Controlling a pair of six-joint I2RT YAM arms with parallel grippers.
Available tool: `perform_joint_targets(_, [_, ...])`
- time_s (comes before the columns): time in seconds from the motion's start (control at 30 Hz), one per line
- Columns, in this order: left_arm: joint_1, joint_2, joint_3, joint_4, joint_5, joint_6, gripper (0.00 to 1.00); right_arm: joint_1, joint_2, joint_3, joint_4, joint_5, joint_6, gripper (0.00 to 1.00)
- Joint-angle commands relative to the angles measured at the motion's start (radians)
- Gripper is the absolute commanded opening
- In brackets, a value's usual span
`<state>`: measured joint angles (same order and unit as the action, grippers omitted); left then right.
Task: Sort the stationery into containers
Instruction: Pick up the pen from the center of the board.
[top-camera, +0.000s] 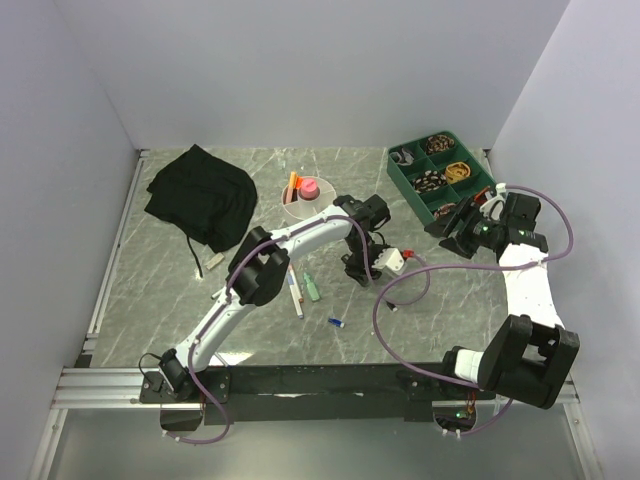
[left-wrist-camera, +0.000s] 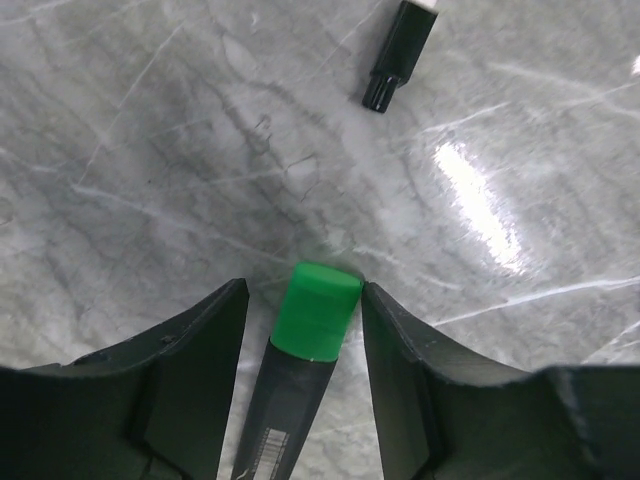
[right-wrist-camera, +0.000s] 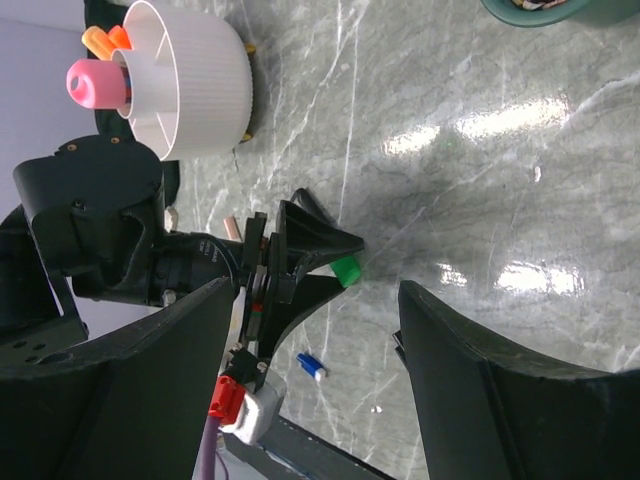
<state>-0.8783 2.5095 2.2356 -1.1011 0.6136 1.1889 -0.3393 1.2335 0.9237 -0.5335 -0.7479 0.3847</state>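
My left gripper (left-wrist-camera: 303, 290) is closing on a dark marker with a green cap (left-wrist-camera: 318, 310), which points cap-down just above the marble; it shows in the right wrist view as a green tip (right-wrist-camera: 346, 270). A black piece (left-wrist-camera: 400, 55) lies beyond it. The white bowl (top-camera: 305, 203) holds an orange highlighter (right-wrist-camera: 105, 38) and a pink-capped bottle (right-wrist-camera: 90, 82). The black bag (top-camera: 200, 195) lies at the back left. A green highlighter (top-camera: 312, 288), thin pens (top-camera: 295, 293) and a blue piece (top-camera: 336, 322) lie loose. My right gripper (top-camera: 452, 226) hangs open and empty, facing the left gripper (top-camera: 360, 264).
A green compartment tray (top-camera: 440, 175) with small parts stands at the back right, close behind my right gripper. A small white item (top-camera: 215, 263) lies near the bag's cord. A purple cable (top-camera: 400, 290) loops over the table between the arms. Grey walls close in three sides.
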Motion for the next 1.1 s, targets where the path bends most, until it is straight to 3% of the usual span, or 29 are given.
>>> perform_joint_targets(0.0, [0.018, 0.029, -0.059, -0.043, -0.173, 0.014, 0.55, -0.007, 0.001, -0.006, 0.04, -0.018, 0.016, 0.75])
perform_joint_targets(0.3, [0.015, 0.014, -0.157, 0.001, -0.212, -0.008, 0.52, -0.007, 0.024, 0.003, 0.055, -0.027, 0.022, 0.74])
perform_joint_targets(0.4, [0.009, 0.014, -0.172, 0.035, -0.232, -0.031, 0.44, -0.007, 0.029, 0.004, 0.053, -0.027, 0.016, 0.75])
perform_joint_targets(0.53, [0.007, 0.014, -0.186, 0.031, -0.213, -0.052, 0.14, -0.007, 0.029, 0.009, 0.041, -0.021, 0.006, 0.74])
perform_joint_targets(0.63, [0.009, -0.018, -0.183, 0.014, -0.152, -0.095, 0.01, -0.007, 0.027, 0.033, 0.001, -0.01, -0.02, 0.73])
perform_joint_targets(0.9, [0.058, -0.116, 0.125, 0.013, 0.058, -0.279, 0.01, -0.006, 0.027, 0.128, -0.072, 0.03, -0.072, 0.73])
perform_joint_targets(1.07, [0.162, -0.303, 0.038, 0.189, 0.236, -0.369, 0.01, -0.006, 0.027, 0.174, -0.126, 0.061, -0.128, 0.72])
